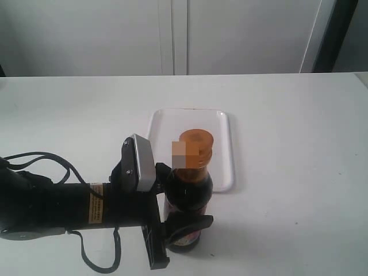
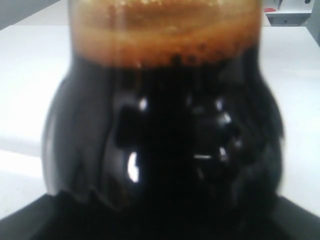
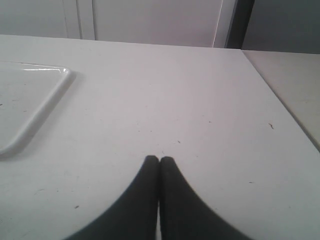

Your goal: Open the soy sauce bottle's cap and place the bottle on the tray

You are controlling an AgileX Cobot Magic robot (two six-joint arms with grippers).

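Note:
The soy sauce bottle [image 1: 187,192] stands upright on the table, just in front of the white tray [image 1: 224,150]. Its orange-gold cap [image 1: 195,142] sits closed on the neck. My left gripper [image 1: 183,224] reaches in from the left and is shut on the bottle's lower body. In the left wrist view the dark bottle [image 2: 165,135] fills the frame and hides the fingers. My right gripper [image 3: 159,160] is shut and holds nothing, low over bare table to the right of the tray [image 3: 35,107]. It is out of the exterior view.
The white table [image 1: 287,126] runs back to a pale wall with cabinet doors [image 1: 178,34]. Its right edge [image 3: 285,110] shows in the right wrist view. A black cable [image 1: 52,164] loops over the left arm.

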